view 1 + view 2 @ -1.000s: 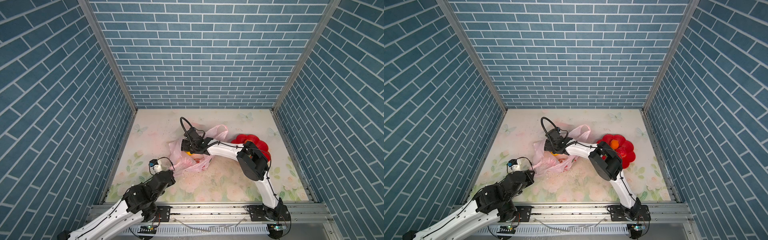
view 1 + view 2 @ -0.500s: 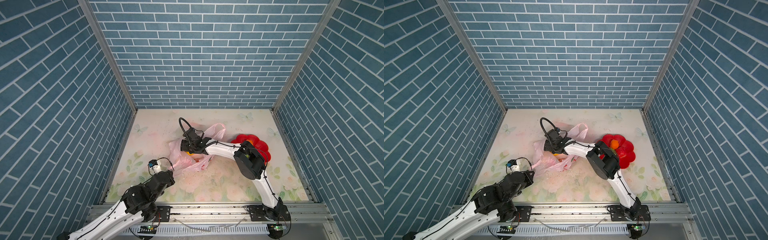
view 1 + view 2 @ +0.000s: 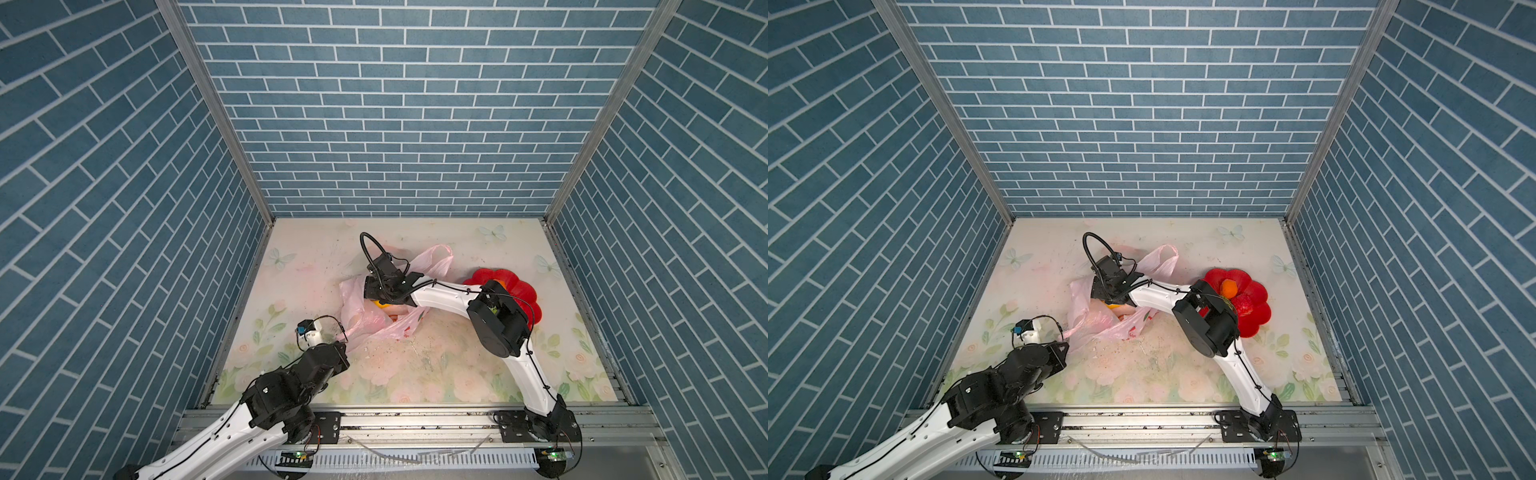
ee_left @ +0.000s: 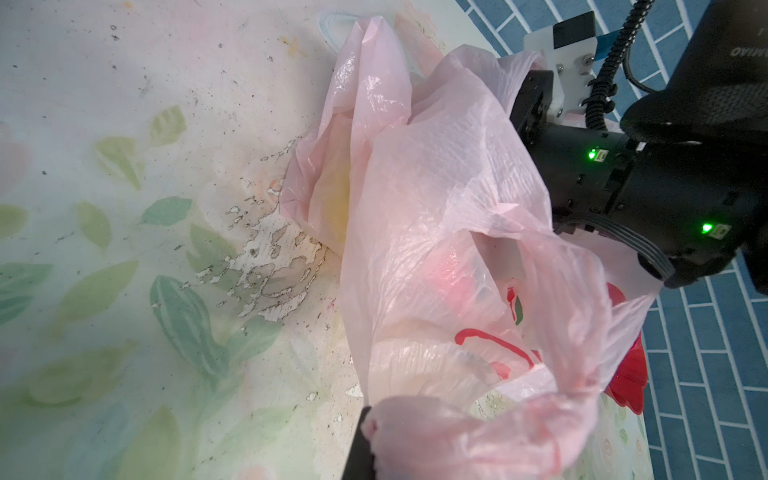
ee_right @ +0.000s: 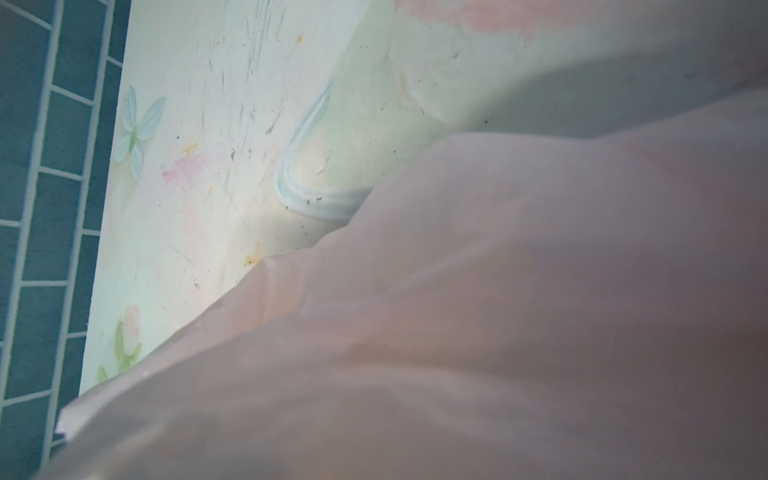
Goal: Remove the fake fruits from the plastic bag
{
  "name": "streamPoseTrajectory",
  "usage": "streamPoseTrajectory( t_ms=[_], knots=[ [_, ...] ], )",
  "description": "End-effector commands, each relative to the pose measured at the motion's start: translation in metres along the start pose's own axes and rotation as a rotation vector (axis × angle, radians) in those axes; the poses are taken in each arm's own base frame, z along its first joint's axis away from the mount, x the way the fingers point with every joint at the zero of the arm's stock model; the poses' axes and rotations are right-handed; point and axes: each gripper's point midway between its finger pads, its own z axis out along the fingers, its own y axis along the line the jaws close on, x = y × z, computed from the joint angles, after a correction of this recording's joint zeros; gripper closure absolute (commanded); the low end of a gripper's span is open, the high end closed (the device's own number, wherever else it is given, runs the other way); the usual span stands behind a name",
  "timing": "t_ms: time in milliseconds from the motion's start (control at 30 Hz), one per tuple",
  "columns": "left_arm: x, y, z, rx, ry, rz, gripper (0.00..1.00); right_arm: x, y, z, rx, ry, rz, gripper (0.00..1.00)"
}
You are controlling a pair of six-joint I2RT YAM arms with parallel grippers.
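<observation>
**Plastic bag** (image 3: 376, 328) (image 3: 1100, 328): pale pink, crinkly, with red prints. Slumps around the middle of the tabletop (image 3: 415, 374), a little toward the left edge.

**Loop handle** (image 4: 478, 432): stretched toward the near left corner and bunched in the clenched jaws of the left gripper (image 3: 341, 340). Second loop handle (image 3: 436, 257) slack toward the far edge.

**Right gripper** (image 3: 384, 284): sunk into the bag's mouth from the right side. Jaws buried under film, so cannot tell whether released or grasping. Right wrist view veiled more than half by pink plastic (image 5: 498, 311).

**Fake fruits in the bag:** yellow fruit (image 3: 1113, 306) and beige piece (image 3: 1128, 311), glimpsed at the mouth just beside the right gripper. Only yellowish and reddish blurs through the film in the left wrist view.

**Fake fruits out of the bag:** orange piece (image 3: 1228, 286) and red bumpy ball (image 3: 1244, 304), side by side on the red flower-shaped plate (image 3: 1260, 291). Near the right edge, apart from the bag.

**Right arm elbow** (image 3: 496, 328): hangs in front of the plate and hides much of it in a top view.

**Worn patch** (image 4: 270, 266): peeled print and dark flecks just beside the bag, toward the near edge.

**Brick-pattern walls** (image 3: 395, 124): along the left, far and right edges.
</observation>
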Motion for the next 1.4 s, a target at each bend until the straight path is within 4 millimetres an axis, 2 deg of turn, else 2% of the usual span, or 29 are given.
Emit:
streamPoseTrajectory(
  t_ms=[0, 367, 767, 1367],
  knots=[
    [0.001, 0.002, -0.002, -0.004, 0.008, 0.014, 1.0, -0.013, -0.008, 0.005, 0.032, -0.028, 0.046, 0.28],
    [0.002, 0.002, -0.001, -0.009, 0.011, 0.016, 1.0, -0.018, -0.014, 0.011, 0.024, -0.027, 0.063, 0.27],
    [0.003, 0.002, 0.0, -0.015, 0.019, 0.021, 1.0, -0.027, -0.014, 0.016, 0.003, -0.039, 0.067, 0.2],
    [0.003, 0.007, -0.002, -0.028, 0.016, 0.018, 1.0, -0.046, -0.029, 0.027, 0.003, -0.067, 0.093, 0.19]
  ],
)
